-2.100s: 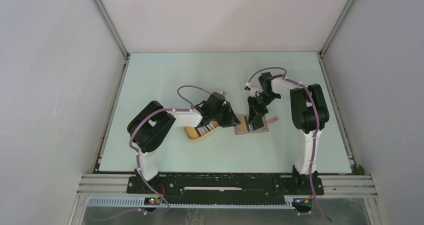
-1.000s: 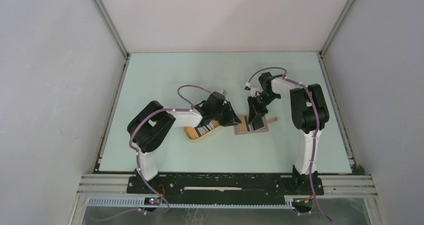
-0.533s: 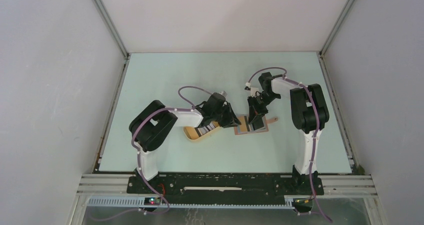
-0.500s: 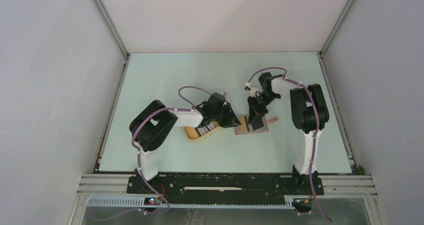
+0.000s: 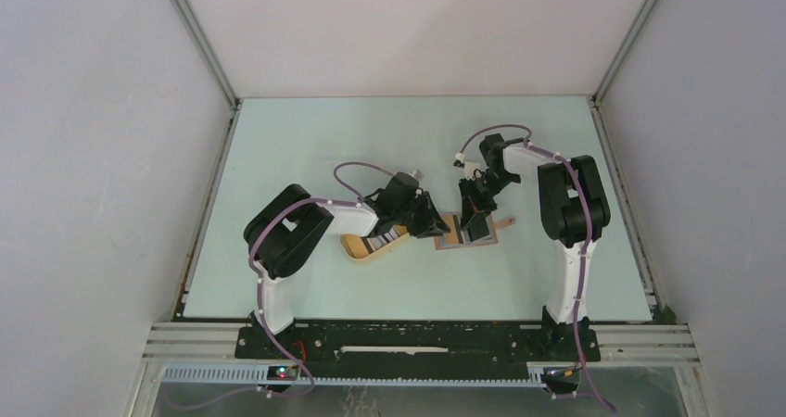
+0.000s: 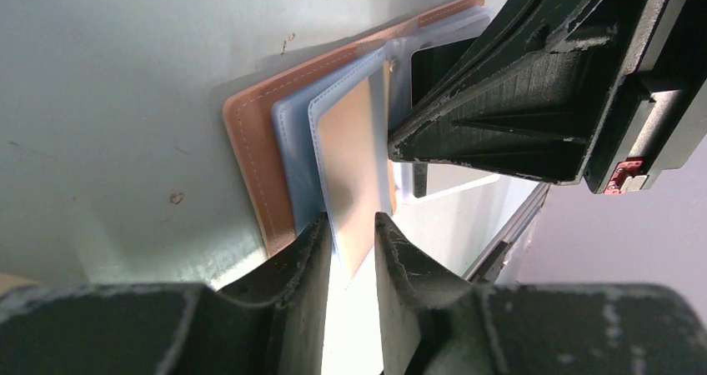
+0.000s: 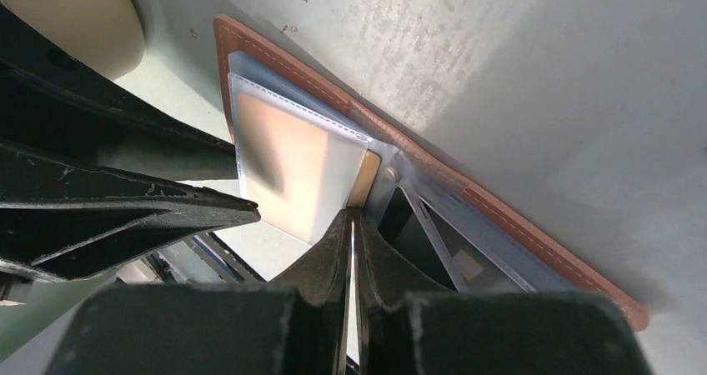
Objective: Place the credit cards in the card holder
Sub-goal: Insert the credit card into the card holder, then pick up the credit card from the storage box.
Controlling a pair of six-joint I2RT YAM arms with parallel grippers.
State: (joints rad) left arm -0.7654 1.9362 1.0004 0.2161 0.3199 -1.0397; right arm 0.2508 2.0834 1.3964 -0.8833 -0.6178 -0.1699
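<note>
The reddish-brown card holder [image 5: 489, 237] lies open on the table, its clear blue-edged sleeves fanned up [image 6: 354, 167] [image 7: 292, 167]. My right gripper [image 7: 351, 217] [image 5: 473, 218] is shut on the edge of one thin sleeve. Beside it a pocket holds something dark [image 7: 433, 246]. My left gripper [image 6: 350, 225] [image 5: 435, 224] faces it from the left. Its jaws stand a little apart astride the corner of a tan-looking sleeve, clamping nothing I can see. A bright white patch fills the gap lower down; I cannot tell what it is. The striped credit cards [image 5: 384, 241] lie in a tray.
The yellow oval tray [image 5: 356, 248] [image 7: 75, 17] sits just left of the card holder, under the left forearm. Both grippers' fingers [image 7: 167, 208] nearly meet over the holder. Grey walls enclose the table on three sides.
The left arm's elbow has shifted slightly to the right. Both grippers and the card holder stay where they were.
</note>
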